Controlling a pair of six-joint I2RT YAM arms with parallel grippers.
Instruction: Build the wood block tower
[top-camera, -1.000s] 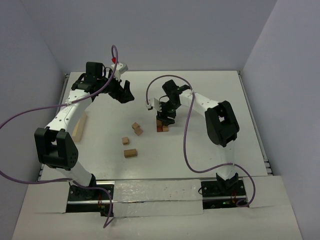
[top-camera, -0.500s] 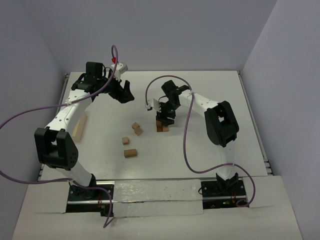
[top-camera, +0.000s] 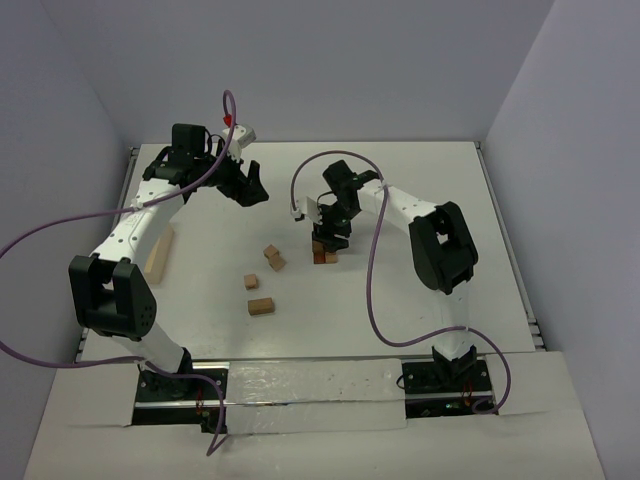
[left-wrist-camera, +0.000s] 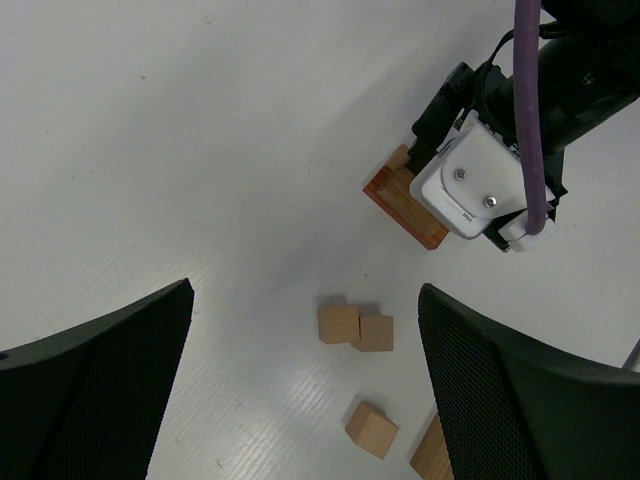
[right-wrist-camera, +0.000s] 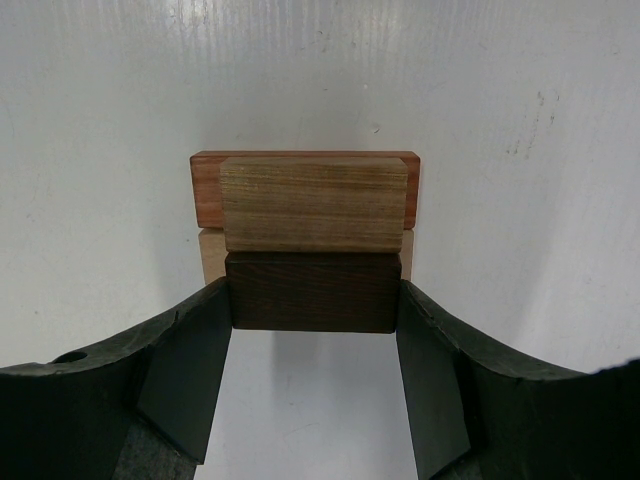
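Tower (top-camera: 325, 254) at two layers; right tool (right-wrist-camera: 312, 300) clamped on dark block (right-wrist-camera: 310, 290) up top. Left tool (top-camera: 252, 190) wide open, empty. Loose tan blocks (left-wrist-camera: 355, 328) not stacked yet.

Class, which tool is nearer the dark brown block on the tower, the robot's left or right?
Right. The right tool grips the dark brown block by its ends; the left tool hangs open, well left of the tower.

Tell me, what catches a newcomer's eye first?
The small stack of reddish-brown, tan and dark wooden bricks in the middle of the white table, with the right gripper clamped on its dark brown brick. Loose tan wooden blocks lie to its left, and the left gripper hangs wide open beyond them.
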